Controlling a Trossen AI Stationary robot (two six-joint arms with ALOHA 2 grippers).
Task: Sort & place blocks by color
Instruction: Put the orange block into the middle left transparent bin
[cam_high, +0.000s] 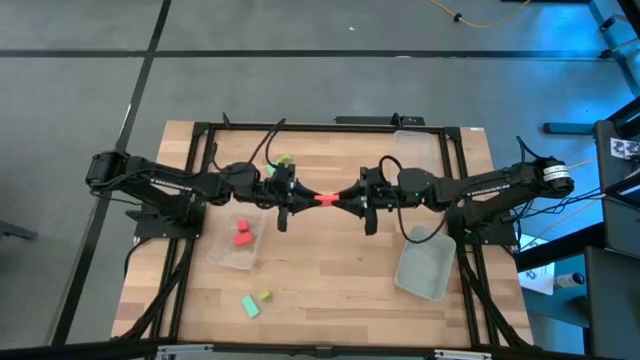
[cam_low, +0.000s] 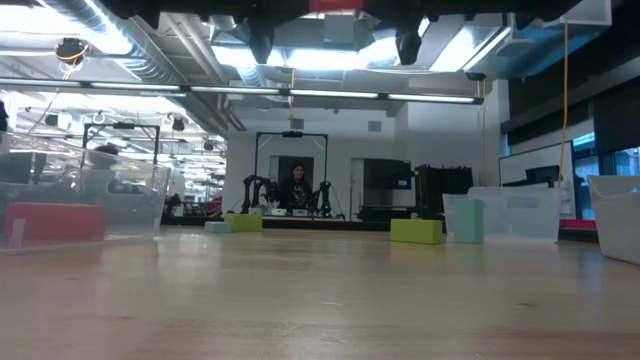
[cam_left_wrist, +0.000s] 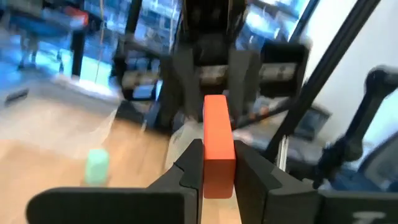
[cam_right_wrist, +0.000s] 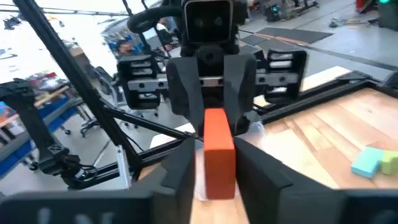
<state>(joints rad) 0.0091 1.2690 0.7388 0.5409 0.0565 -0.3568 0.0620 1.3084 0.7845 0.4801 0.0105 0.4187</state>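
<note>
Blocks lie scattered over the wooden table (cam_high: 330, 280), and 1 red block (cam_high: 326, 197) hangs in mid-air above the table's middle, caught between the 2 arms that meet there tip to tip. The left gripper (cam_high: 308, 194) reaches in from the left side and its fingers (cam_left_wrist: 189, 171) press against both flanks of the red block, so its jaws stand narrow and closed on it. The right gripper (cam_high: 345, 197) comes from the opposite side and holds the other end of the same block; its fingers (cam_right_wrist: 177, 168) flank the block closely, though whether they grip it firmly or merely bracket it is hard to tell from the wrist view. 2 more red blocks (cam_high: 242, 235) lie together inside a clear tray (cam_high: 222, 255) on the left part of the table, near the left arm. A mint block (cam_high: 249, 306) and a yellow-green block (cam_high: 266, 297) lie just beside each other on the bare wood near the front edge, well apart from both grippers. Another yellow-green block (cam_high: 285, 160) shows near the rear of the table, just behind the left arm's wrist. 2 other clear trays sit on the right side: 1 toward the rear (cam_high: 425, 150) and 1 toward the front (cam_high: 425, 275), beside the right arm's base. In the low view a person (cam_low: 296, 187) is visible far off in the room behind the table.
</note>
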